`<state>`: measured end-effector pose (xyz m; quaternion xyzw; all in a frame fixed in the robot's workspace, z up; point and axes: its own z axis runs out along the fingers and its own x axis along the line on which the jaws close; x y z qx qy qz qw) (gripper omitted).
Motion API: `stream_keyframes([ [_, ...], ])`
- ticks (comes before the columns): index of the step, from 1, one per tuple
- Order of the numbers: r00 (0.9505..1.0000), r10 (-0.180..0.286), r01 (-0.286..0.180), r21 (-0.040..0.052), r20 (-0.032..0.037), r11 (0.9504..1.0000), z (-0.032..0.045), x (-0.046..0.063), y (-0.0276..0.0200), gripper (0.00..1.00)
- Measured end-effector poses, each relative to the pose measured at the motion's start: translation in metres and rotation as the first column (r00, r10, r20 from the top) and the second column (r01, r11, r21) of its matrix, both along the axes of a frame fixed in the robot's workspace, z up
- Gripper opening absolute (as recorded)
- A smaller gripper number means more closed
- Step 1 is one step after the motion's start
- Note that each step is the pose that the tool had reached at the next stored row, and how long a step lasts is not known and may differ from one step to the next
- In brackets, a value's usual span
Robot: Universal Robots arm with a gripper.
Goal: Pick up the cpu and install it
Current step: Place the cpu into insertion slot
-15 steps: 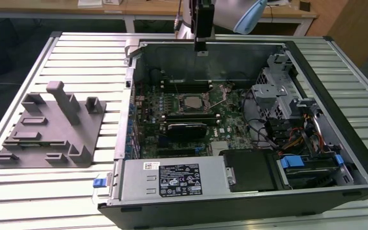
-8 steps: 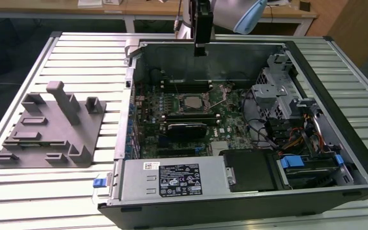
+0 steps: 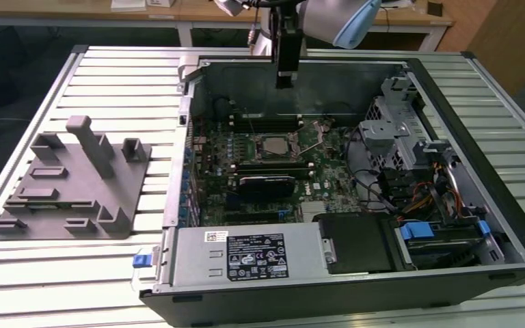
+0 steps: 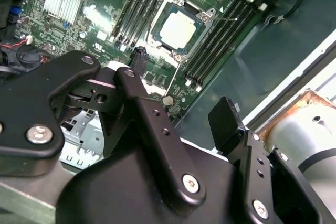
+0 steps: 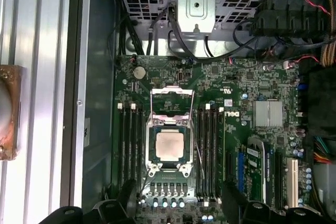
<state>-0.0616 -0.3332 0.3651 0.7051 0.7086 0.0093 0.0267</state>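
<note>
Slatted metal table (image 3: 80,273) is carrying an open computer case (image 3: 518,225); wooden desks (image 3: 189,10) are standing behind. White label (image 3: 255,256) on the power supply (image 3: 194,263) is bearing print I cannot read. Gripper (image 5: 177,195) is hovering above the motherboard (image 5: 241,129), fingers spread wide, empty. The cpu (image 5: 169,145) is sitting in its socket (image 5: 171,121).

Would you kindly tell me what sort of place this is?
Probably a robotics lab workbench: an open computer case on a slatted metal table, beside a grey fixture block, with wooden desks behind.
</note>
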Motion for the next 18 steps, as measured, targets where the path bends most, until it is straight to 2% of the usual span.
stream_keyframes([
  [18, 1.0000, 0.000, 0.000, 0.0057, 0.0000, 1.0000, -0.0327, 0.000, -0.0010, 0.74],
])
